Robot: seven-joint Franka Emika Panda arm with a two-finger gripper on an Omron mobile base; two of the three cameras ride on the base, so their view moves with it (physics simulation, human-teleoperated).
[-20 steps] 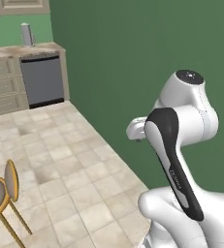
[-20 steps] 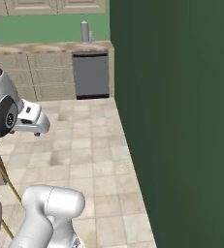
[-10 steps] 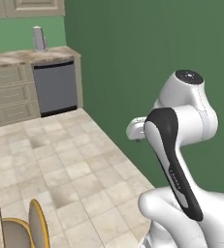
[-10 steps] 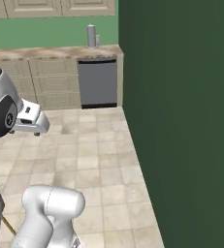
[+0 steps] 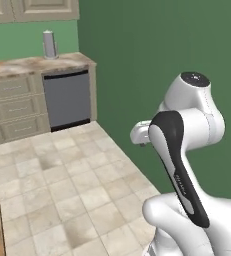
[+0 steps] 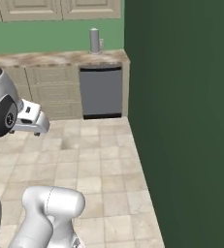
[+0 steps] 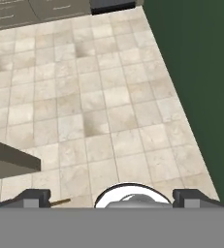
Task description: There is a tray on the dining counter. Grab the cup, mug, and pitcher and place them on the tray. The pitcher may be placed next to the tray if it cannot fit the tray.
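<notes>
Below your gripper (image 7: 111,197): bare floor tiles (image 7: 108,97) | jaws wide, holding nothing | cup probably light, rigid, slick — grasp mid-wall.

Glossy white arm (image 5: 187,125) with black joint cover, faint lettering, seemingly.

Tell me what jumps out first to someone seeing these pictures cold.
The dark green wall dominates the right side of both base views, running back to the far counter. Against the back wall a grey dishwasher sits under the marbled counter, with a grey canister on top. In front, the white arm rises folded over the beige tiled floor.
</notes>
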